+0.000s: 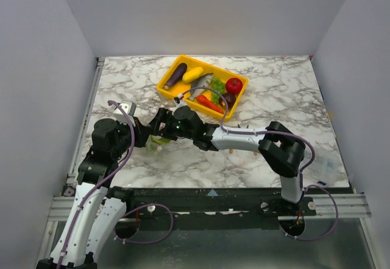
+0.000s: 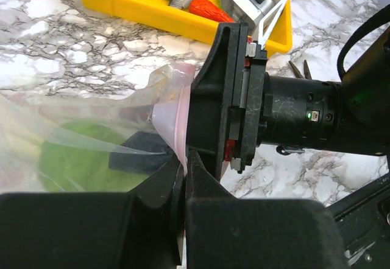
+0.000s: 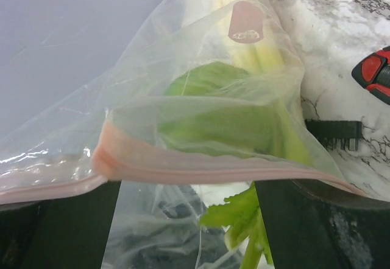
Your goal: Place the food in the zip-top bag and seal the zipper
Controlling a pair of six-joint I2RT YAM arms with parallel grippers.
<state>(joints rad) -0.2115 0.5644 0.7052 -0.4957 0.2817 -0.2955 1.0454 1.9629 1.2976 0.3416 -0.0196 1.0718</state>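
Note:
The clear zip-top bag point(image 1: 159, 140) hangs between my two grippers and holds a green lettuce point(image 3: 213, 108) and a pale leek point(image 3: 268, 62). My left gripper point(image 2: 184, 159) is shut on the bag's pink zipper point(image 2: 173, 120) at one end. My right gripper point(image 3: 187, 184) has its fingers wide apart, and the zipper point(image 3: 201, 167) stretches across their tips. A green leaf point(image 3: 244, 217) shows between those fingers. In the top view the left gripper point(image 1: 146, 134) and right gripper point(image 1: 161, 123) meet over the bag.
A yellow tray point(image 1: 160, 87) behind holds an eggplant point(image 1: 175, 75), squash point(image 1: 192, 73), fish point(image 1: 201, 86), lettuce point(image 1: 216, 86), tomato point(image 1: 233, 86), onion point(image 1: 228, 98) and chili point(image 1: 209, 103). A red-and-black pocket knife point(image 3: 375, 74) and a black bit holder point(image 3: 332, 134) lie beside the bag.

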